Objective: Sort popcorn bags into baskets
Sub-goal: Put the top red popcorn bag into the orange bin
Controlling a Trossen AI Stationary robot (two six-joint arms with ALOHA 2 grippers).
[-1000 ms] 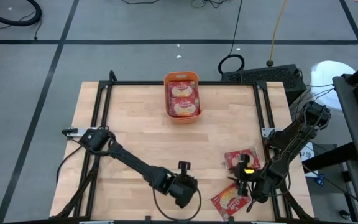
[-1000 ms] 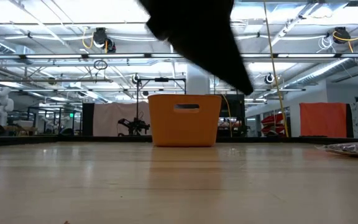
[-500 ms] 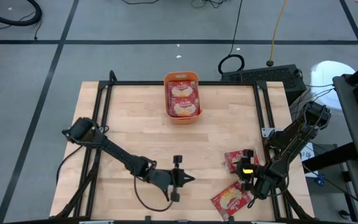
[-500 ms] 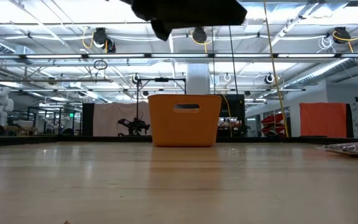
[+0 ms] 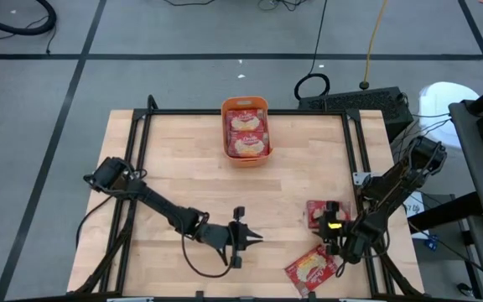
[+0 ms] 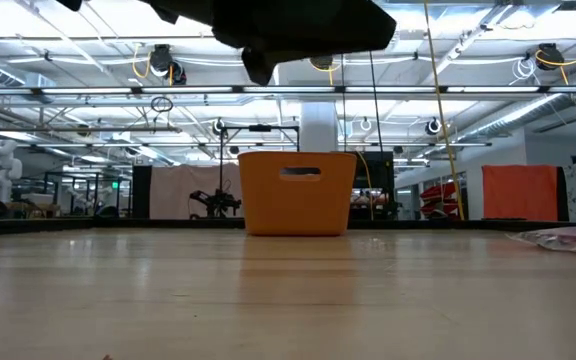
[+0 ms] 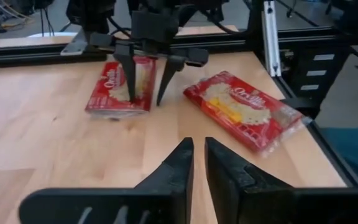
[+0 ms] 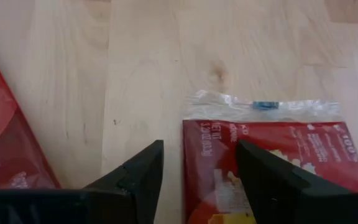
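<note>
**R gripper over packet at table's right-front corner**

R gripper (image 5: pixel 332 233) is hovering w/ fingers spread above a popcorn bag (image 5: pixel 319 213), one fingertip (image 7: pixel 129 93) over its face; nothing pinched. Second bag (image 5: pixel 310 268) is lying just beside it, nearer the table (image 5: pixel 183 159) front edge, apart from both arms. L gripper (image 5: pixel 254 239) is raised nr front-centre, fingers nearly together w/ a thin gap, holding nothing. Orange basket (image 5: pixel 245 107) is standing at far-centre edge, w/ packets (image 5: pixel 246 134) inside.
</note>
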